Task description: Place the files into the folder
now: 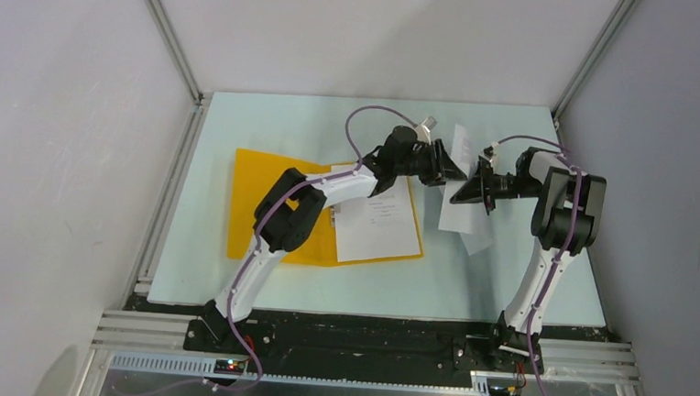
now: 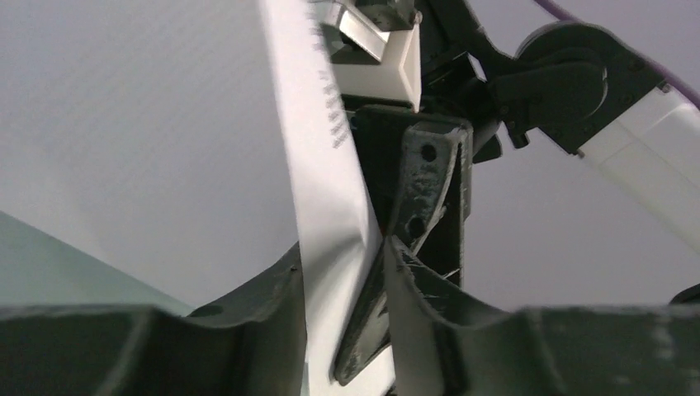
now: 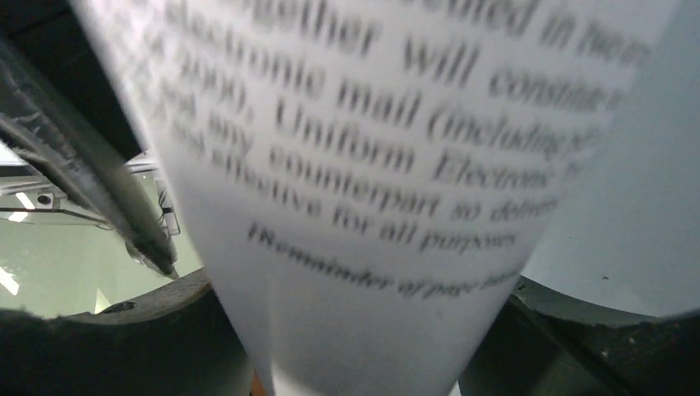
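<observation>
**One file down, one in the air btwn both grippers**

Right wrist view: the held sheet [image 3: 355,206] is almost on the lens, its print blurred but legible. It's bowed into a trough that drops between the fingers of the right gripper [image 3: 363,355]. Those fingers stand wide on either side; can't tell if they actually bite the paper. A bit of the room beyond [image 3: 66,272] shows at left.

Left wrist view: same sheet seen nearly edge-on, a white strip running down thru the left gripper [image 2: 342,280]. It lies against one finger w/ a gap to the other. A finger of the right gripper pokes into that gap from opposite. Pinching or just straddling, can't tell.

Top view: the folder [image 1: 263,202] lies open and flat, left of centre, w/ the left arm reaching across it. A flat sheet [image 1: 377,223] rests on its right cover, a bit skewed; the left cover is bare. The held sheet hangs upright off the table, just right of the folder toward the far side, both grippers meeting at it nose to nose.

My read: abt halfway. One file is in place. The 2nd is lifted but not yet over the folder. It needs carrying left and laying on the first.
</observation>
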{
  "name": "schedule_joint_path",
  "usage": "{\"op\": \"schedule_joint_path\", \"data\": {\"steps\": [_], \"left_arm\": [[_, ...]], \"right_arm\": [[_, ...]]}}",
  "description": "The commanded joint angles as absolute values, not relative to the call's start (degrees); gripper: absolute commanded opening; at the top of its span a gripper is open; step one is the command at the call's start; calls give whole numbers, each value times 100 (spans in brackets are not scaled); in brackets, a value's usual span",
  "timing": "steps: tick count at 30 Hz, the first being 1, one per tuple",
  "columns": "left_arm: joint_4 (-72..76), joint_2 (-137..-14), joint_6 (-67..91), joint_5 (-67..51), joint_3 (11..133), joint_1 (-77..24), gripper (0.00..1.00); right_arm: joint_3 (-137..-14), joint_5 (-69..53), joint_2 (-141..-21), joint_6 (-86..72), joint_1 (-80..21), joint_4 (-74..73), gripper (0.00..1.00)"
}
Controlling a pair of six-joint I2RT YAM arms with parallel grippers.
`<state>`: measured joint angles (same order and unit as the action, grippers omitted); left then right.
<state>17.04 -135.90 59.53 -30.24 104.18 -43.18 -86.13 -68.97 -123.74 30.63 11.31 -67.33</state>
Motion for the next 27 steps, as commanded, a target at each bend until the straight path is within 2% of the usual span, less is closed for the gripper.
{"op": "schedule_joint_path", "data": {"steps": [1,2,4,6,7,12,17,20,24,27], "left_arm": [[2021,-13394,5996,-3006,10464,-4242,32],[2032,-13337,6000,-2999,10385,-4233,19],[2031,-13148,5944,-3006,10260,-4213,6],[2026,-12913,5866,-3066,10089,-4180,1],[2024,-12731,5758,-3106,9964,-4164,0],[1844,-11933,5144,-3740,9502,-3937,0],[605,-11301,3641,-4381,9575,-3705,0],[-787,-10851,2161,-4537,9920,-3684,0],[-1689,-10186,1022,-4377,9960,-3592,0],[-2425,-9662,-139,-4134,9981,-3568,0]], "right_arm": [[-8649,-6871,-12250,3098,1103,-6755,75],[-8637,-6827,-12207,3060,1106,-6726,76],[-8615,-6782,-12151,2961,1112,-6606,82],[-8574,-6935,-11989,2895,1153,-6469,94],[-8563,-7128,-11953,2849,1194,-6370,98],[-8896,-7663,-11800,3186,1221,-6754,100],[-9202,-7828,-11449,3611,1266,-7311,99],[-9146,-8067,-11126,3285,1274,-6919,99],[-8921,-8457,-10436,2791,1190,-6020,99],[-8742,-8250,-9706,2466,990,-5112,99]]}}
